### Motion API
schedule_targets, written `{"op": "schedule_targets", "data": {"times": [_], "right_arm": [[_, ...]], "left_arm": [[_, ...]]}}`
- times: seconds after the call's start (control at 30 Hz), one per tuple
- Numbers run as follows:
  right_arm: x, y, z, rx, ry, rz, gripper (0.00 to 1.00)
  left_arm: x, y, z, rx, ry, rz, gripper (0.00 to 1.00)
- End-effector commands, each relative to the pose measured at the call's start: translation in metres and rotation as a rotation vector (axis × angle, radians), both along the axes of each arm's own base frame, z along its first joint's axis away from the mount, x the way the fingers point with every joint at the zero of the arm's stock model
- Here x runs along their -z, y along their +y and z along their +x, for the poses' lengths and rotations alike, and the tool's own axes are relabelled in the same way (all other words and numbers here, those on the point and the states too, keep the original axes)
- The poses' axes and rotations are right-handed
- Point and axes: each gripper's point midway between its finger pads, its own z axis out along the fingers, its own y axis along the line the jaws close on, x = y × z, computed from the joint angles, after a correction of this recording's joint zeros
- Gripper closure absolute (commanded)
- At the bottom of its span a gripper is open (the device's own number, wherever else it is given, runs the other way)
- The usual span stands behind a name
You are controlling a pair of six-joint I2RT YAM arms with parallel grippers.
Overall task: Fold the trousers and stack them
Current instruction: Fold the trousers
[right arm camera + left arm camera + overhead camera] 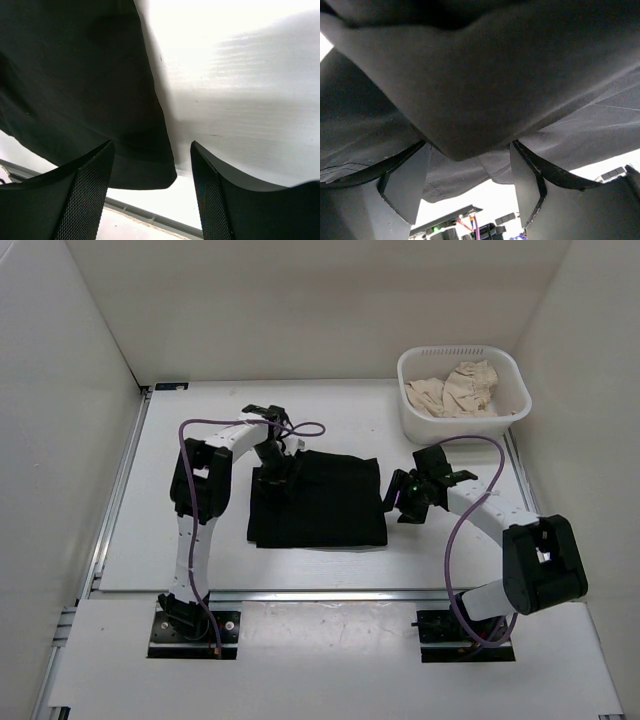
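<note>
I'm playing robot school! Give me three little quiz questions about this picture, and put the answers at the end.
1. True or false: the black trousers are lying inside the white basket.
2. What is in the basket? A) a beige cloth B) a shoe C) nothing at all
3. Fill in the gap: the fingers of the right end effector are ____, with nothing pinched between them.

Key
1. False. They lie folded on the table.
2. A
3. open
</note>
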Motion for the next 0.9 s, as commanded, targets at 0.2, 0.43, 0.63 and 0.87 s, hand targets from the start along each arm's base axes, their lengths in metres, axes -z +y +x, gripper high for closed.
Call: {"op": "schedule_targets", "data": {"times": [0.2, 0.43, 0.63, 0.87], "right_arm": [[0.007, 0.005, 0.005, -0.002, -0.003, 0.027, 0.33], [0.010, 0.005, 0.006, 0.005, -0.003, 0.031, 0.33], [0.014, 0.003, 0.004, 0.018, 0.007, 0.024, 0.33], [0.022, -0.004, -0.003, 0.031, 0.034, 0.005, 0.25]], "left_arm": [[-0.016, -0.032, 0.002, 0.038, -0.020, -0.105, 0.34], [-0.011, -0.038, -0.004, 0.044, 0.018, -0.121, 0.81], [-0.026, -0.042, 0.001, 0.033, 0.029, -0.148, 0.86], [-0.136, -0.063, 0.029, 0.087, -0.283, -0.237, 0.86]]}}
